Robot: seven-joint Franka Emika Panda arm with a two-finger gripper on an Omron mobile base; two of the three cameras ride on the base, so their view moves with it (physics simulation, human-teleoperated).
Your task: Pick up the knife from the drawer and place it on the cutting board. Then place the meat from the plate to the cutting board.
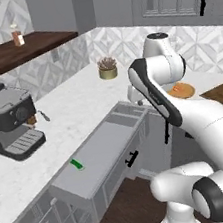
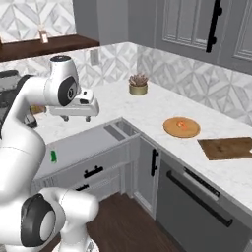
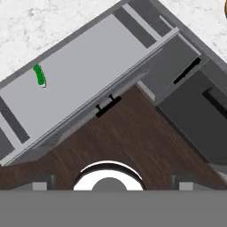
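Observation:
The knife (image 1: 77, 164) with its green handle lies flat in the open grey drawer (image 1: 101, 148), near the drawer's left end. In the hand view the knife (image 3: 40, 76) is at the upper left, far from the fingertips (image 3: 42, 184). My gripper (image 2: 76, 118) hangs open and empty well above the drawer (image 2: 83, 142), pointing down. The dark brown cutting board (image 2: 227, 147) lies bare on the counter at the right. Beside it, the round orange plate (image 2: 172, 130) holds a small piece of meat (image 2: 182, 124).
A black coffee machine (image 1: 11, 121) stands on the counter left of the drawer. A potted succulent (image 2: 138, 83) sits by the back wall. A dishwasher front (image 2: 197, 197) is under the board, and dark wood floor (image 3: 133, 133) lies below the drawer.

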